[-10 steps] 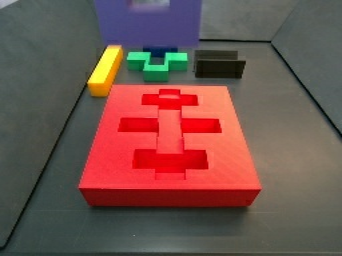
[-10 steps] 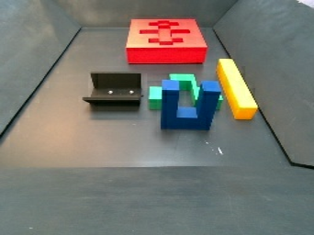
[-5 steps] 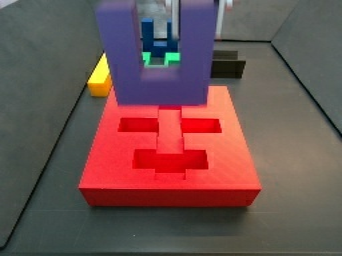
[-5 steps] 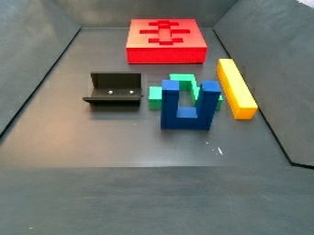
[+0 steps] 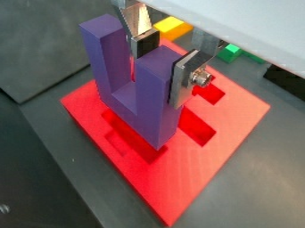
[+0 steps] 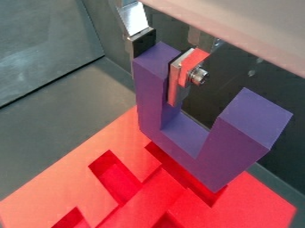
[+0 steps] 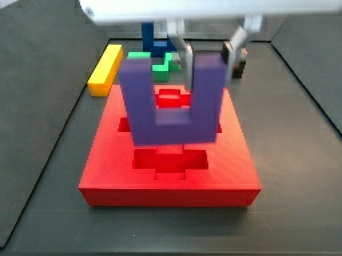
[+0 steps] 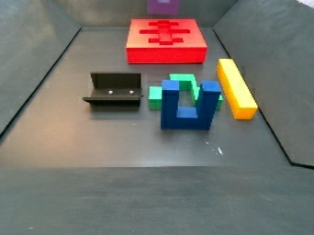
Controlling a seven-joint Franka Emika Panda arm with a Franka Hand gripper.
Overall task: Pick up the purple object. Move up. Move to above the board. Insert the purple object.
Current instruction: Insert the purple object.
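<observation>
My gripper (image 7: 211, 52) is shut on one arm of the purple object (image 7: 171, 105), a matte U-shaped block held with its arms up. It hangs just above the near recess of the board (image 7: 107, 170), a red slab with cross- and bar-shaped recesses. Both wrist views show the silver fingers (image 5: 185, 78) (image 6: 179, 76) clamping that arm, with the block (image 5: 125, 85) (image 6: 202, 138) over the board (image 5: 209, 156) (image 6: 71, 191). In a side view only the block's lower part (image 8: 162, 5) shows above the board (image 8: 166, 56).
A dark blue U-shaped block (image 8: 190, 106) and a green block (image 8: 172, 90) stand together near the fixture (image 8: 113, 90). A yellow bar (image 8: 236, 87) lies beside them. Grey walls enclose the floor.
The gripper has lowered the purple object towards the board's near recess. The other blocks have not moved.
</observation>
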